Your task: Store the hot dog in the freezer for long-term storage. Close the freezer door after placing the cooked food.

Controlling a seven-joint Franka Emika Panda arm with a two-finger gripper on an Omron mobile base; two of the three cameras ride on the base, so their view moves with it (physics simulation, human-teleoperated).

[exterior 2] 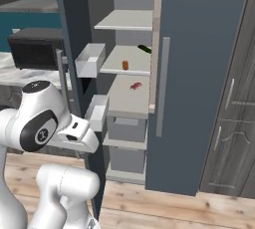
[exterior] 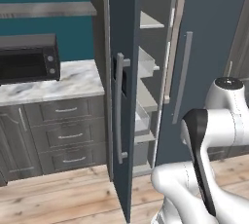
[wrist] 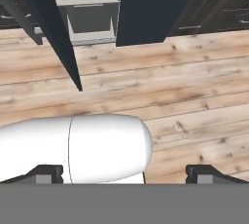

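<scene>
Hot dog (exterior 2: 135, 85) on a freezer (exterior 2: 130, 98) shelf, right of the open freezer door (exterior: 124, 96)

No text, label or number can be read anywhere (the microwave (exterior: 28, 58) front included).

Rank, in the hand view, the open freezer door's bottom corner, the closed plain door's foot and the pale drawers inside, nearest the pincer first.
From the open pincer:
1. Slate-grey open freezer door, its lower corner, on the left.
2. Plain slate-grey closed door, its foot, upper middle.
3. Pale grey drawers, recessed between the two doors.
</scene>
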